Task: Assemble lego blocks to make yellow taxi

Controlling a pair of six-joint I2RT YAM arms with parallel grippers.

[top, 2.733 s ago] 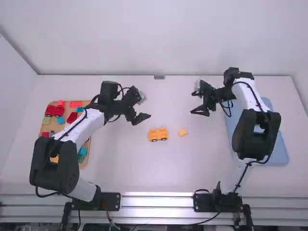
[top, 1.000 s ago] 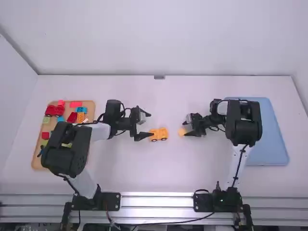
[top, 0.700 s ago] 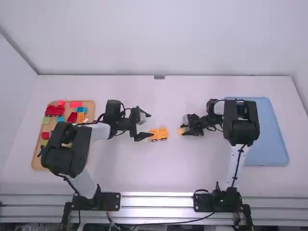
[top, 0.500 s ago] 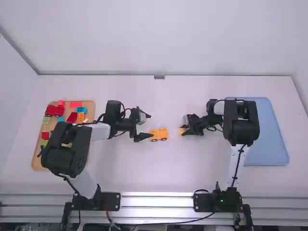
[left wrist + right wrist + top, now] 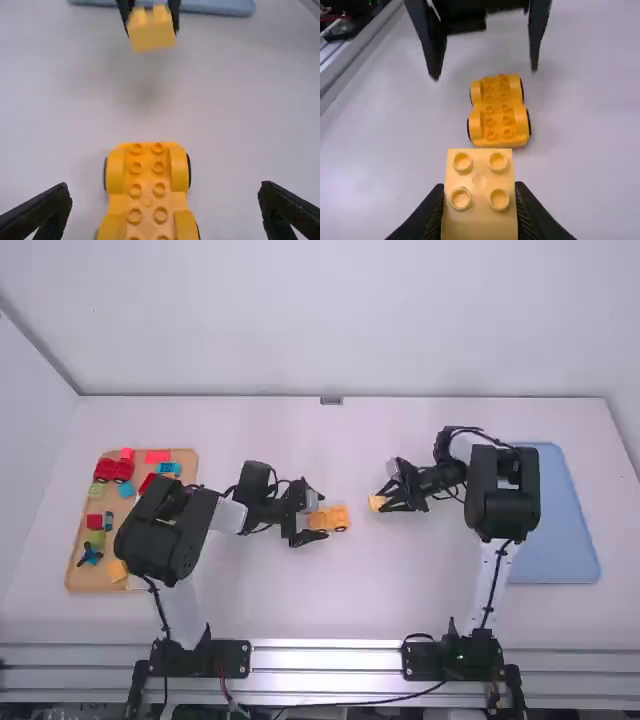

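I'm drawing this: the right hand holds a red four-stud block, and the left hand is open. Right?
Almost: the right wrist view shows a yellow four-stud block in the right hand, not a red one; the left hand is open.

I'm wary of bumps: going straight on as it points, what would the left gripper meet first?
The left gripper would probably meet the yellow wheeled base first: it shows between the open fingers, though depth is unclear.
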